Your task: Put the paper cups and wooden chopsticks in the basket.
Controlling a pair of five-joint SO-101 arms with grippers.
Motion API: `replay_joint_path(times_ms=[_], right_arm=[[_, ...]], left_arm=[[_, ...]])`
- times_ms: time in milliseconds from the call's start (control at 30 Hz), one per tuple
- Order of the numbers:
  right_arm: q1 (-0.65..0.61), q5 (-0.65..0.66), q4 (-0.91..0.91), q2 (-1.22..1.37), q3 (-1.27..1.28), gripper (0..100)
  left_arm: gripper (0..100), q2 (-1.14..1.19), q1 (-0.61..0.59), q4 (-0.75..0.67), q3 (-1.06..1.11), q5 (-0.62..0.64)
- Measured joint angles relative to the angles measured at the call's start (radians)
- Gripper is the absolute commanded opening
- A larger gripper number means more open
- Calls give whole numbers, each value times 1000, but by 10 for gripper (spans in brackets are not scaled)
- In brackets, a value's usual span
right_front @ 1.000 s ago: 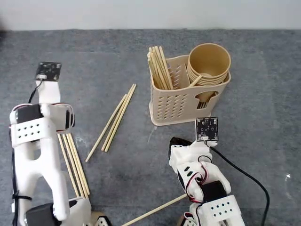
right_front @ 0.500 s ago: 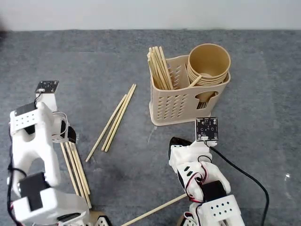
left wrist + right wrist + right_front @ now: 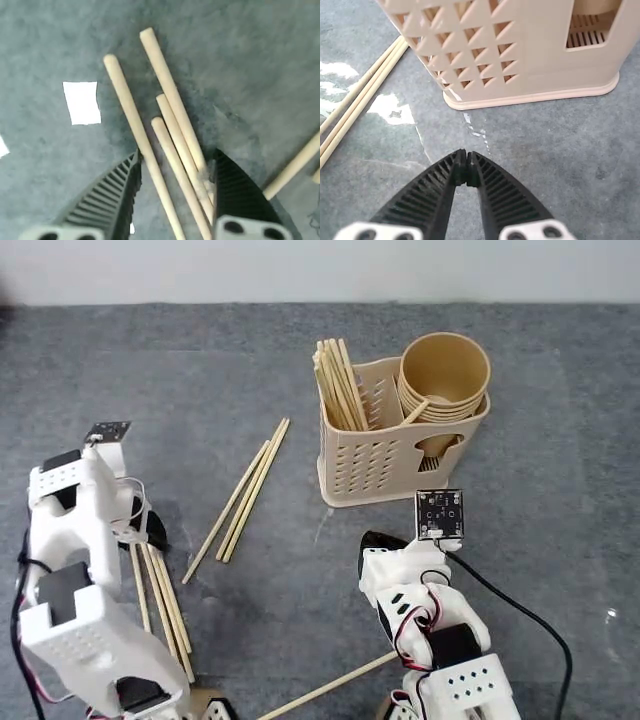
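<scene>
A beige slotted basket (image 3: 372, 462) stands mid-table, with stacked paper cups (image 3: 445, 375) in one side and several wooden chopsticks (image 3: 335, 380) upright in the other. Three chopsticks (image 3: 245, 492) lie loose to its left. Several more chopsticks (image 3: 160, 600) lie at the front left, and my left gripper (image 3: 150, 530) is low over their far ends. In the left wrist view that gripper (image 3: 176, 155) is open, its fingers on either side of these chopsticks (image 3: 170, 135). My right gripper (image 3: 465, 162) is shut and empty just in front of the basket (image 3: 520, 50).
One single chopstick (image 3: 330, 685) lies at the front edge beside the right arm's base. The grey mat (image 3: 560, 490) is bare right of the basket and across the back. A wall runs along the far edge.
The left arm has drawn back toward the front and dropped its gripper down over the front-left chopsticks. The right arm has not moved.
</scene>
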Motion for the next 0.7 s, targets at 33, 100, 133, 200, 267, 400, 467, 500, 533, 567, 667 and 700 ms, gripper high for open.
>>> replay_joint_path(times_ms=[33,100,133,200,267,400,467,500,533,567,667,700], right_arm=[[0,0,0,0,0,10],[0,0,0,0,0,10],[0,0,0,0,0,10],[0,0,0,0,0,10],[0,0,0,0,0,10],[0,0,0,0,0,10],[0,0,0,0,0,10],[0,0,0,0,0,10],[0,0,0,0,0,10],[0,0,0,0,0,10],[0,0,0,0,0,10],[0,0,0,0,0,10]], left_arm=[[96,6,11,0,-9,0],[58,9,35,0,-20,0],[42,9,46,0,-23,0],[22,9,72,0,-28,0],[16,14,91,0,-29,0],[15,15,110,0,-29,0],[15,17,123,0,-29,8],[14,17,124,0,-29,17],[14,17,124,0,-29,31],[14,17,129,0,-29,41],[13,23,147,0,-38,60],[13,25,157,0,-49,63]])
